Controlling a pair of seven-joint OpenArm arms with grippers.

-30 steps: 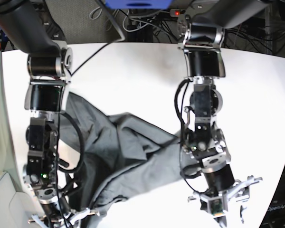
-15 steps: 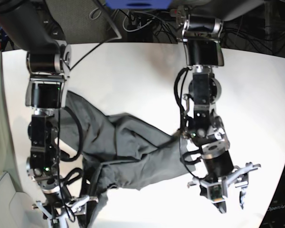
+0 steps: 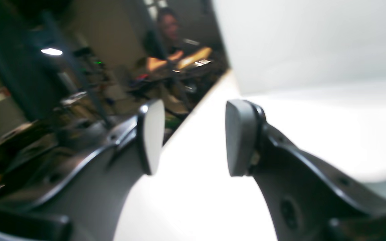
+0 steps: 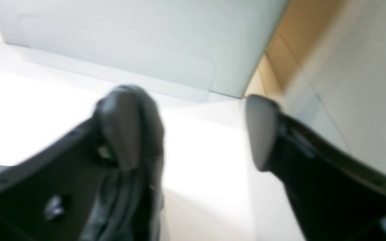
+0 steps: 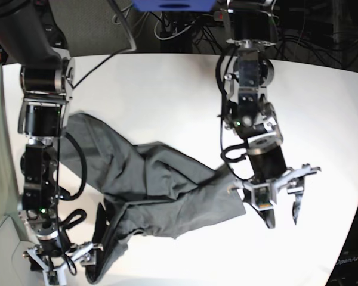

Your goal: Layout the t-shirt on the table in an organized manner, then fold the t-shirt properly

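While t-shirt (image 5: pixel 155 185) lies crumpled on table (image 5: pixel 167 89), L gripper (image 5: pixel 283 199) empty w/ jaws apart, R gripper (image 4: pixel 186 134) spread wide

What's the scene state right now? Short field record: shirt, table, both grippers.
shirt: t-shirt crumpled, not laid flat, stretched diagonally across the table
left gripper: left gripper open, empty, over bare table just past the shirt's edge
right gripper: right gripper jaws apart; dark cloth drapes over one finger, not pinched
fold: not started
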